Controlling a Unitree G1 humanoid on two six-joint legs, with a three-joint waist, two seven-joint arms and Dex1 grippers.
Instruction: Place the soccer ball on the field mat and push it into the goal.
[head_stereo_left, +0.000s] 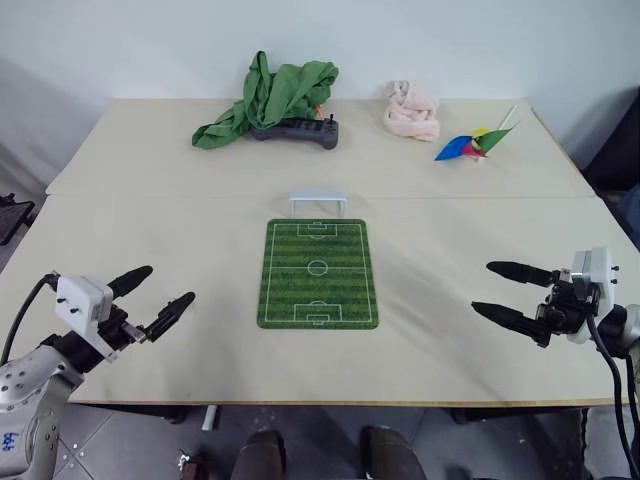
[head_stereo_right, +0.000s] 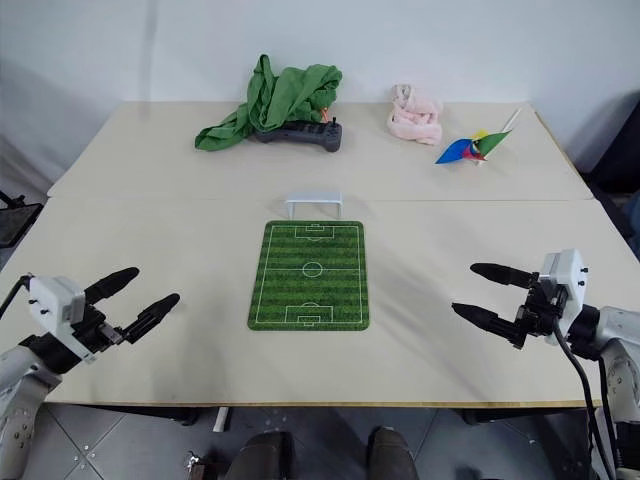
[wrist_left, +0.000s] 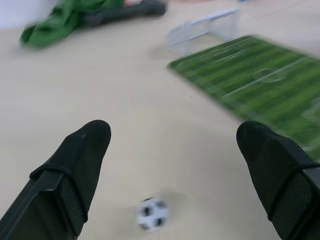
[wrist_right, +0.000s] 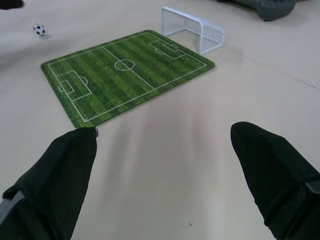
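Meanwhile soccer ball (wrist_left: 152, 214) lies on bare table (head_stereo_left: 200, 230) beside field mat (head_stereo_left: 318, 272)

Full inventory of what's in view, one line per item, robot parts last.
table: one, beige.
field mat: one, green with white lines, flat, table centre.
goal: one, white, at mat's far end.
soccer ball: one, white and black, on bare table beside left hand, off the mat.
cloth: one, green, far side.
controller: one, dark, partly under cloth.
towel: one, pink, far right.
pinwheel: one, multicoloured, far right.
left hand: open.
right hand: open.
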